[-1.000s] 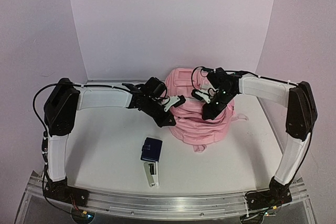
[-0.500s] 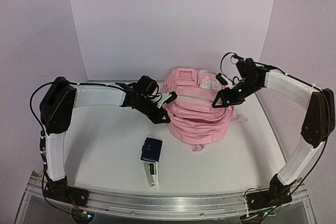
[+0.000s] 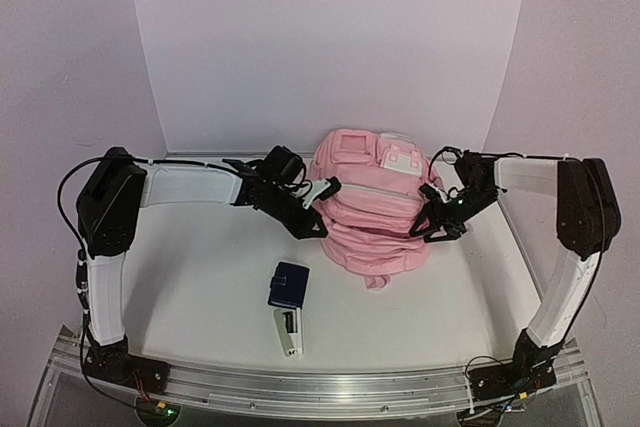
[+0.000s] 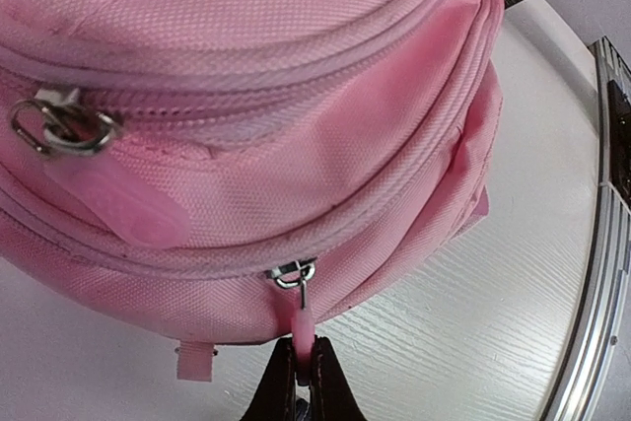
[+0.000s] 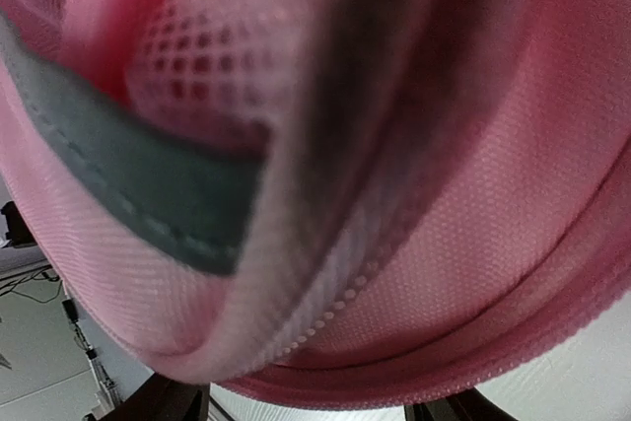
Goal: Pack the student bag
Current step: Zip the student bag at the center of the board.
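Changes, left to right. The left gripper [image 3: 322,190] has drawn slightly toward 9 o'clock since a second ago and has not shifted in the last half second. The student bag [image 3: 375,212] was slumped and bunched a second ago. It now stands fuller, and its top panel with a white patch [image 3: 402,157] faces up. The right gripper [image 3: 430,224] was over the bag's top, then raised at its 2 o'clock corner. It is now low against the bag's flank at 4 o'clock. The blue box [image 3: 288,285] and the white stapler-like item [image 3: 288,332] lie as before.

Position: the bag rests on the white table [image 3: 190,277], at 1 o'clock from the table's middle. The box is at the bag's 7 o'clock, apart from it. The white item lies just at the box's 6 o'clock.

End effectors: the left jaws are closed, pinching a pink zip pull [image 4: 302,327] that hangs from the lower slider on the bag's front. The right fingers [image 5: 163,399] stand wide apart, jaws open, with bag fabric close in front of them.

Containers: the zip above, with a metal ring slider [image 4: 64,125], looks closed along its visible run. A mesh side pocket [image 5: 187,56] with grey trim [image 5: 128,184] fills the right wrist view, blurred. The contents of the pocket and the bag cannot be told.
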Robot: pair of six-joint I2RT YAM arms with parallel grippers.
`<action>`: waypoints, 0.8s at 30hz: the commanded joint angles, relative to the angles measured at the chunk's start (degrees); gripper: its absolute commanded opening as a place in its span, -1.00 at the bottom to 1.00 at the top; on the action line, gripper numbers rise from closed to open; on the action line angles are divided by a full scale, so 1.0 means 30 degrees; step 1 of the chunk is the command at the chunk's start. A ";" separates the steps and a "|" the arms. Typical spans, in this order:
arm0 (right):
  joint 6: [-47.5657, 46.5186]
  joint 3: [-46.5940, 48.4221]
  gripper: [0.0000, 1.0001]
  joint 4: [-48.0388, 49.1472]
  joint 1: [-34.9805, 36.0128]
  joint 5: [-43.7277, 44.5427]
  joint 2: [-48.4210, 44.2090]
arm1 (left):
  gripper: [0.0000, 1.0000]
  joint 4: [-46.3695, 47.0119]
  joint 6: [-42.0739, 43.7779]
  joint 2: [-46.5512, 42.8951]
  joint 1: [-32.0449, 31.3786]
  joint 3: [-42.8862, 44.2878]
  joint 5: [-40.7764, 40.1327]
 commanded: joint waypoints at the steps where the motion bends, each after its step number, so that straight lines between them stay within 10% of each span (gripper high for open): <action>1: 0.1251 0.0039 0.26 0.1613 0.0352 -0.2930 -0.0057 | -0.99 -0.0563 0.0267 -0.0569 -0.0566 0.1081 0.0019; 24: 0.3710 0.0586 0.12 0.3707 0.2422 -0.4008 0.0201 | -1.00 -0.0470 -0.1173 0.4635 -0.3844 0.8350 -0.0053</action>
